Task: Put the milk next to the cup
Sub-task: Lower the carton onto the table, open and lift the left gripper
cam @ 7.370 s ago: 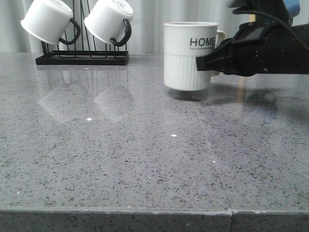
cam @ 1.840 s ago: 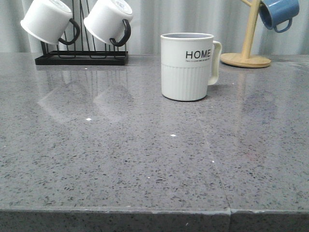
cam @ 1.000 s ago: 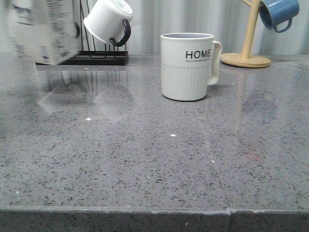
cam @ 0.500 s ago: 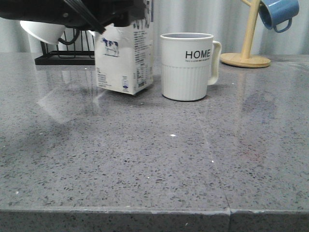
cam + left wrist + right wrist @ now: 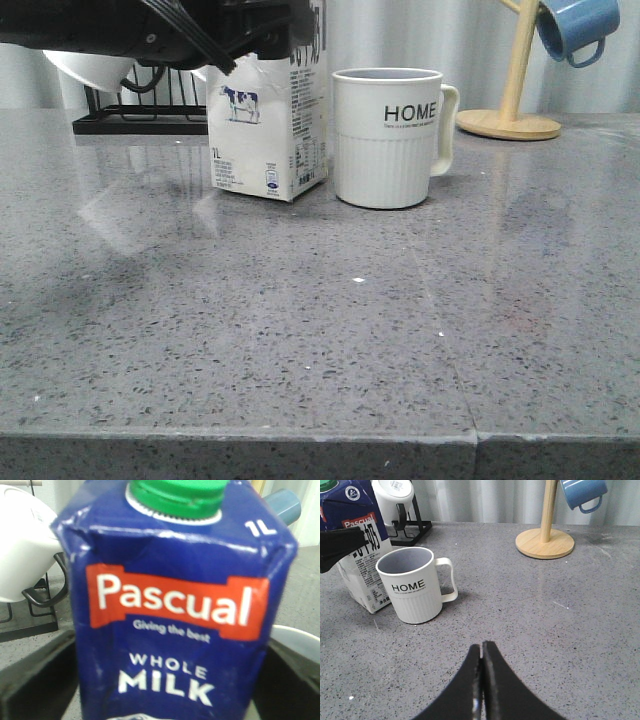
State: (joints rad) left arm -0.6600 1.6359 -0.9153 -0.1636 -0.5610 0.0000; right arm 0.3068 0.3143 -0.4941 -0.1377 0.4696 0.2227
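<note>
Since half a second ago, my left gripper (image 5: 235,45) has been opening to release the milk (image 5: 268,135) centre-frame, just left of the cup (image 5: 388,137). Right gripper (image 5: 481,652) sits closed, clear.

The grey speckled table (image 5: 300,330) carries the milk (image 5: 268,130), the cup (image 5: 388,140), a black rack (image 5: 150,122) and a wooden stand (image 5: 510,122).

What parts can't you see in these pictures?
- Milk carton top, front view: covered by the left arm.
- Carton bottom, left wrist view: cut off by the edge.
- Small print under HOME on the cup: too tiny.
- Left gripper fingers: mostly behind the carton.
</note>
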